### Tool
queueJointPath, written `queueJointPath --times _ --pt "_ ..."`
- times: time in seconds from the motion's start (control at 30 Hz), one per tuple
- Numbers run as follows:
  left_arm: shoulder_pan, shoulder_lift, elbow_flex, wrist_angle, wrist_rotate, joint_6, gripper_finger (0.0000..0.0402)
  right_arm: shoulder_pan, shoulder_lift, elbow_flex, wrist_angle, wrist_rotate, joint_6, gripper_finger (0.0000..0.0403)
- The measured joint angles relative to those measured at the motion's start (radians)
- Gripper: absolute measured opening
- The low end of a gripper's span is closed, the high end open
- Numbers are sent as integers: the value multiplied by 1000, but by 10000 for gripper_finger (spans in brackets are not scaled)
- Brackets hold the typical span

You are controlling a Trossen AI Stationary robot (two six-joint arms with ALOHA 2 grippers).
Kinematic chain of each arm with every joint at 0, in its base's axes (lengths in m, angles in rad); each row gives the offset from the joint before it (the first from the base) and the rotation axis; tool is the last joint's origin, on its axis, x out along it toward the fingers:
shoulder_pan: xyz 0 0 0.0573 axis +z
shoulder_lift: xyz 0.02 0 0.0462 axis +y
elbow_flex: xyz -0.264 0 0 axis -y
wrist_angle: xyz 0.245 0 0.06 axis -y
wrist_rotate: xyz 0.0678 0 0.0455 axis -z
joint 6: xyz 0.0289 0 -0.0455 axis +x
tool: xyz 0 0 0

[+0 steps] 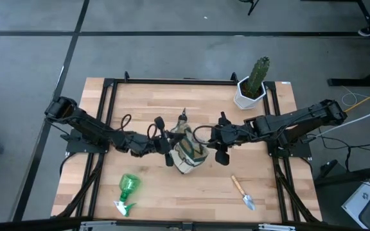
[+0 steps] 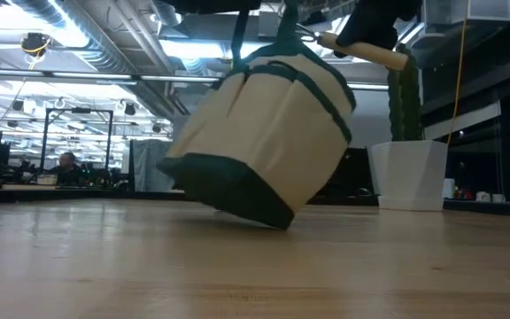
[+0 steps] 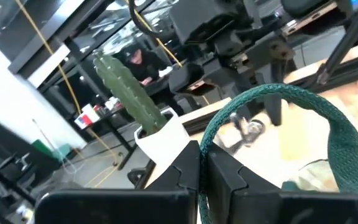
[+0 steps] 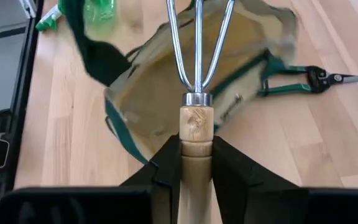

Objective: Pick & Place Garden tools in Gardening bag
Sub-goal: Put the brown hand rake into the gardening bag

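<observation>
From my overhead feed the cream fabric tote with dark green trim and loop handles sits dead centre of the wooden table, and both arms are on it. My left gripper comes in from 9 o'clock, and on its wrist cam the two dark fingers are pinched together on one green loop handle, which arches up out of the grip. The low cam shows the tote tipped over hard, resting on one bottom edge with the rest of the base off the wood. My right gripper reaches in from 3 o'clock and is clamped on the wooden handle of the metal rake, with the shiny prongs pointing at the tote's open mouth; I can't tell if the tips are actually past the rim. The dark pruning shears lie flat on the wood just beside the tote, on its 12 o'clock side in the overhead. The translucent green spray bottle lies down near the table's 7 o'clock corner, well apart from the tote. The wooden-handled metal trowel lies around 5 o'clock. The green cactus in its white faceted pot stands upright at about 1 o'clock near the far edge. A person sits in the room behind.
</observation>
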Motion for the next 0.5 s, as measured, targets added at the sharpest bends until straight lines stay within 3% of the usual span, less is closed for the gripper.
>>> queueJointPath --times 0.23,0.5 --pt "-50 62 -9 55 -81 47 4 -4 47 0 155 105 51 71" --pt "-68 87 -9 101 -101 135 5 -31 199 0 333 81 60 71"
